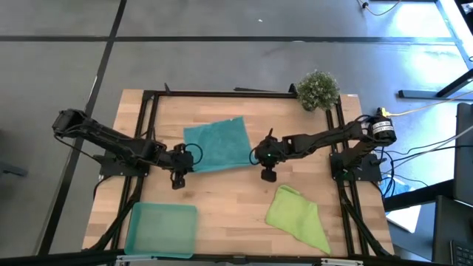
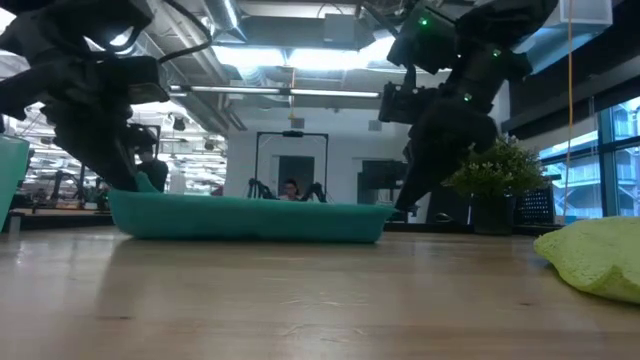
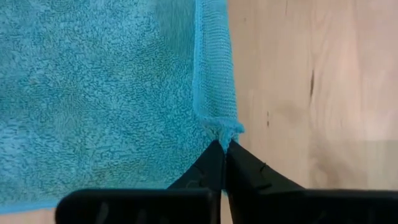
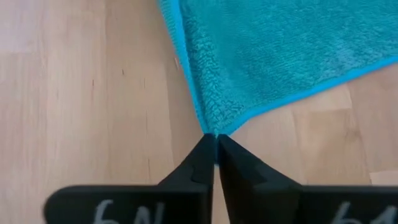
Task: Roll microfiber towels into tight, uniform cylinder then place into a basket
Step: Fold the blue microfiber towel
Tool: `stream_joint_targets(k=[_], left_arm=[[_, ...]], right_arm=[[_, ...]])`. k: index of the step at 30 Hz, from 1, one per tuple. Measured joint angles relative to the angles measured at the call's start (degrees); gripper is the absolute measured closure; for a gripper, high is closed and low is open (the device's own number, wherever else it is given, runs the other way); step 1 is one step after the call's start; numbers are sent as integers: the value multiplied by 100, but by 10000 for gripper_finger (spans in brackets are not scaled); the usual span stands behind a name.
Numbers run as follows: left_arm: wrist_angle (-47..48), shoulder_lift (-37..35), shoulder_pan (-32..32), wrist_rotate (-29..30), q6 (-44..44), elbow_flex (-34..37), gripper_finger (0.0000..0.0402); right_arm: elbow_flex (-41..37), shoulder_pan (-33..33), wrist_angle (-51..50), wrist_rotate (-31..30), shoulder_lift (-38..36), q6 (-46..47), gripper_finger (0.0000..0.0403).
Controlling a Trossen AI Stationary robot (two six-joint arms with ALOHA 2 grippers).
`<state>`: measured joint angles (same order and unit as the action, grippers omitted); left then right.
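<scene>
Two towels lie on the worktop (image 1: 222,203) in the high view: the teal towel (image 1: 219,144) spread flat near the middle, the lime towel (image 1: 299,214) crumpled toward the right front corner. Left gripper (image 1: 178,171) sits at the teal towel's near left corner, right gripper (image 1: 267,168) at its near right corner. A basket (image 1: 161,229) waits at the front left, well apart from both cloths, and a potted plant (image 1: 318,89) stands at the back right.

Low view: the teal towel (image 2: 250,215) is a low band across the worktop with an arm coming down at each end; the lime towel (image 2: 595,258) bulges at the right edge. A basket wall (image 2: 12,180) shows at the far left.

Left wrist view: the jaws are pressed together on the hemmed corner of the teal towel (image 3: 93,93), which bunches slightly at the left gripper (image 3: 224,146).

Right wrist view: the right gripper (image 4: 215,138) has its jaws all but shut, pinching the very tip of the teal towel (image 4: 280,50) corner.

Judging by the nap and bunching, this cloth is light, limp and somewhat grippy; it will sag and fold rather than hold shape. The stitched hem at the corners looks the firmest place to hold, and both corners should move together to keep the roll even.
</scene>
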<state>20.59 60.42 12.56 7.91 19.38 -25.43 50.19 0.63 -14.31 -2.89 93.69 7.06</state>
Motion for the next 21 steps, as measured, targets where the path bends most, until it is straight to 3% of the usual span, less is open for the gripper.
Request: stream_joint_targets(k=[12,16,21], left_arm=[[-106,0,0,-17,266,0,338],[-89,0,0,26,-275,0,337],[-63,0,-63,818,-345,0,339]], right_arm=[[0,-3,114,-4,2,-109,273],[87,-3,44,-3,7,-241,248],[507,-3,-645,-3,4,-299,240]])
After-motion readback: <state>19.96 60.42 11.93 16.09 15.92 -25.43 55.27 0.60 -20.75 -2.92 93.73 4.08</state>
